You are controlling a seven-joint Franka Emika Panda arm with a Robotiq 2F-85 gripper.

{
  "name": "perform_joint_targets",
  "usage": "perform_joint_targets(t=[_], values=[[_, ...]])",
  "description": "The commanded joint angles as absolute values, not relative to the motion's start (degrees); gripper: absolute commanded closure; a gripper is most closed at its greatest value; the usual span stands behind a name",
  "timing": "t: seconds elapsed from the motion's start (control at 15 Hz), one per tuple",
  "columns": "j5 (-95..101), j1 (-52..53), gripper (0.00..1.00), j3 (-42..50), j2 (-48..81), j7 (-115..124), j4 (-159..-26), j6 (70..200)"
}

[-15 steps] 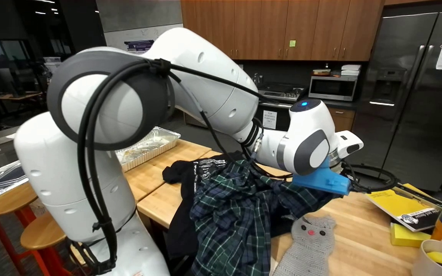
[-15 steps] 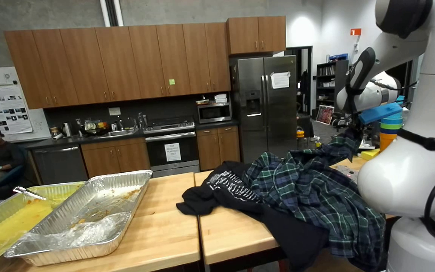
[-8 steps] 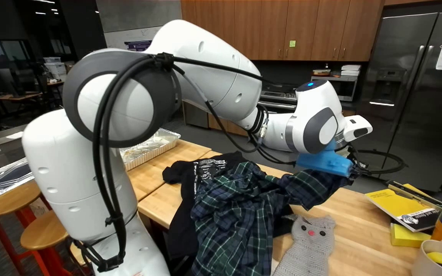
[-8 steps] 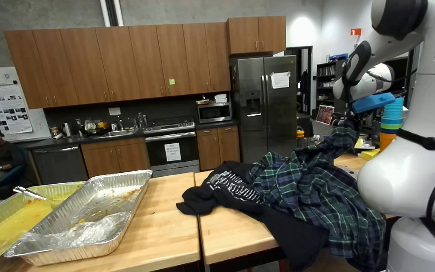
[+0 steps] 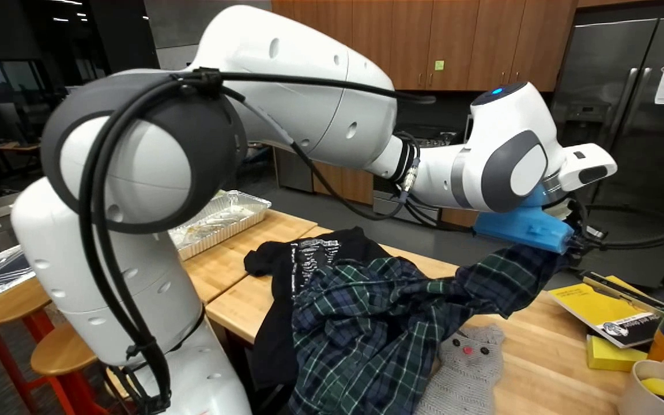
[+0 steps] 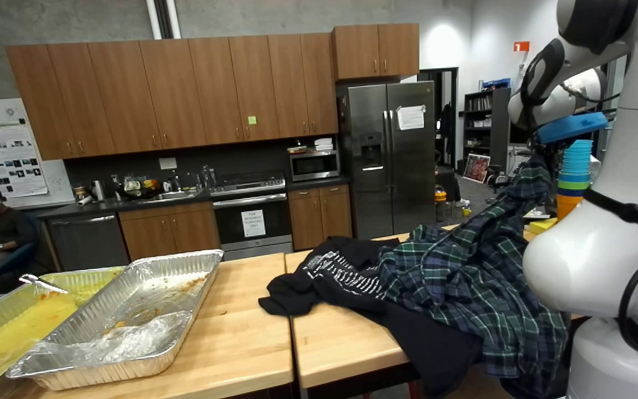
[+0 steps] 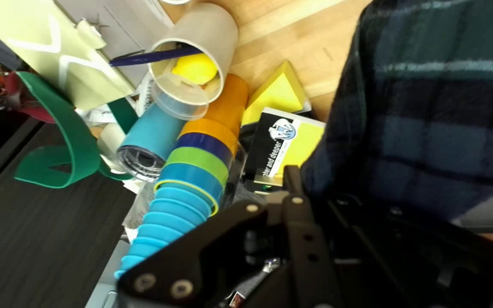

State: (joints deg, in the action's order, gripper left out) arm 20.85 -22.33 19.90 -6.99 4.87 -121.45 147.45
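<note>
A plaid shirt (image 5: 389, 340) in green and navy hangs by one raised end from the gripper (image 5: 576, 250) of a white robot arm (image 5: 309, 98), the jaws drawn tightly together on a gathered fold; whether that end is sleeve or hem is impossible to tell from here. The rest slopes down to a crumpled heap on the wooden table (image 5: 557, 363), lying over a black printed shirt (image 5: 277, 340) and spilling past the edge beside the robot's base (image 5: 211, 380). A grey knitted toy (image 5: 467, 374) lies just beside the cloth, a yellow book (image 5: 585, 300) farther along. The shirt looks light, soft and limp, hardly slippery and in little danger of breaking, though its trailing bulk probably drags on the hold. A thick fold or seam near the end, like the gathered cloth gripped here, seems the surest place to take hold; a single flat layer might slide free.
</note>
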Motion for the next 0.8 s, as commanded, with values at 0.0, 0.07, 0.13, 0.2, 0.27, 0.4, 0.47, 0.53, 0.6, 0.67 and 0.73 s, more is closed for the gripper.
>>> perform_joint_targets(t=[0.0, 0.07, 0.13, 0.2, 0.27, 0.4, 0.47, 0.53, 0.6, 0.67, 0.73], values=[[22.29, -24.53, 0.99, 20.67, -11.40, 6.16, -121.06, 145.77], [22.27, -25.19, 0.99, 20.78, -12.31, 6.23, -120.94, 145.41], [22.08, -25.74, 0.99, 20.86, -13.06, 6.19, -120.96, 145.21], [21.59, -26.10, 0.99, 20.93, -13.69, 5.81, -120.92, 145.02], [21.59, -26.46, 0.99, 20.82, -13.83, 5.98, -120.73, 144.77], [21.65, -26.58, 0.70, 20.29, -13.55, 5.92, -120.20, 143.27], [22.36, -26.57, 0.70, 19.84, -13.12, 6.35, -120.08, 142.82], [22.73, -26.28, 0.66, 19.34, -12.55, 6.58, -120.24, 142.54], [23.32, -26.11, 0.59, 18.88, -12.23, 6.98, -120.57, 142.50], [24.06, -25.87, 0.53, 18.31, -11.77, 7.35, -120.97, 142.64], [24.90, -25.53, 0.48, 17.65, -11.41, 7.61, -121.64, 142.98]])
